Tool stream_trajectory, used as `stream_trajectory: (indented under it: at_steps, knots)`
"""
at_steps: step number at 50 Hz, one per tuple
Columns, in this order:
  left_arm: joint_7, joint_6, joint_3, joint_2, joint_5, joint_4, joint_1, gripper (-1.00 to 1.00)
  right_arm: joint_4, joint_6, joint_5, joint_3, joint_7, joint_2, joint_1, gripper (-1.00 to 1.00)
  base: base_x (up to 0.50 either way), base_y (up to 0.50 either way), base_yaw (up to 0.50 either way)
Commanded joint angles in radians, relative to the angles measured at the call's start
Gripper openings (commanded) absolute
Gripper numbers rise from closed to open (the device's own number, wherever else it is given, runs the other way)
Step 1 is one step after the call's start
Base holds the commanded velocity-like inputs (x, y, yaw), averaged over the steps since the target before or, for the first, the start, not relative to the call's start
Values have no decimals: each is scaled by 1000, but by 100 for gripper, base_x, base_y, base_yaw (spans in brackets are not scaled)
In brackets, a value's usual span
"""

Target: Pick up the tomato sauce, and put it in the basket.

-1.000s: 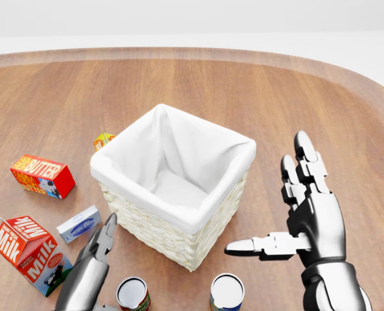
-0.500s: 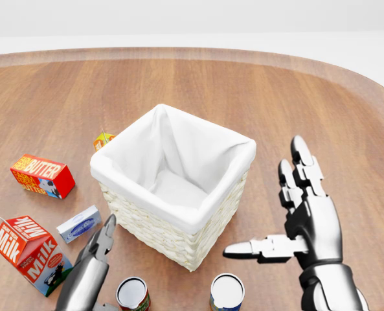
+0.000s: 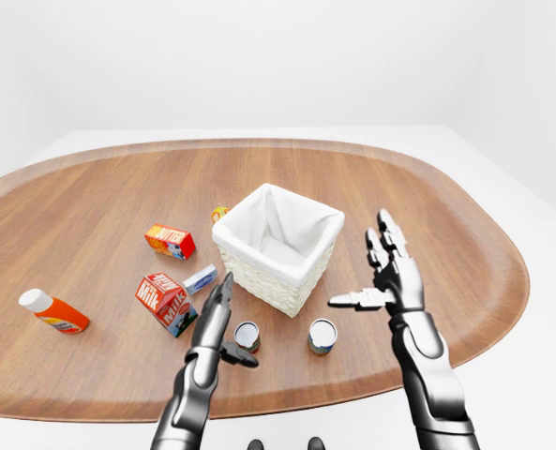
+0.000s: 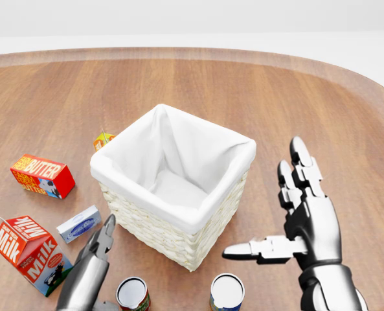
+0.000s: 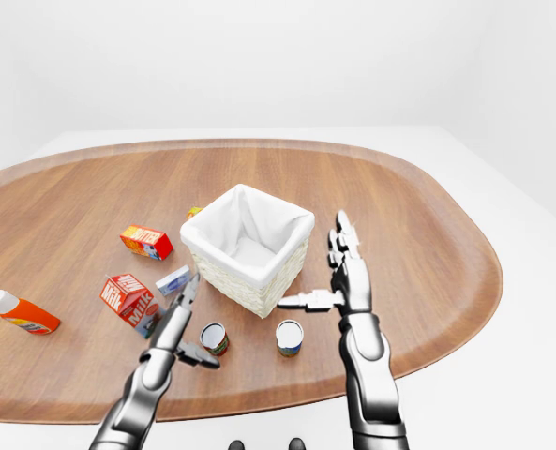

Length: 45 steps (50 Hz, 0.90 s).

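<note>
Two cans stand below the basket in the head view. The red-labelled one [image 4: 133, 295], likely the tomato sauce, is on the left; a blue-labelled can [image 4: 227, 293] is to its right. The white-lined wicker basket [image 4: 154, 228] sits in the middle of the wooden table. My left hand [image 4: 101, 253] is open, fingers pointing up, just left of the red-labelled can and apart from it. My right hand [image 4: 266, 204] is open with fingers spread and its thumb pointing left, above and to the right of the blue-labelled can, holding nothing.
Left of the basket lie a butter box [image 4: 41, 176], a milk carton [image 4: 31, 254], a small blue-white box [image 4: 79, 224] and a small orange box [image 4: 103, 140]. An orange bottle [image 3: 54, 313] lies at the far left. The table's rounded edge [image 3: 353, 398] runs just below the cans.
My right hand has sunk slightly and drifted a little left, still open. The left hand, the cans and the basket have not moved.
</note>
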Motion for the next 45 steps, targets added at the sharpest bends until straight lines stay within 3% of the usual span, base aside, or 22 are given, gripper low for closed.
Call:
stream_trajectory:
  at_steps: [1, 45]
  knots:
    - [6, 0, 2, 1, 0, 26, -16, 100, 2, 0, -2, 1, -1, 1, -2, 100, 0, 0, 0]
    - [33, 0, -11, -2, 24, 95, -56, 100, 5, 0, -2, 1, 1, 1, 2, 100, 0, 0, 0]
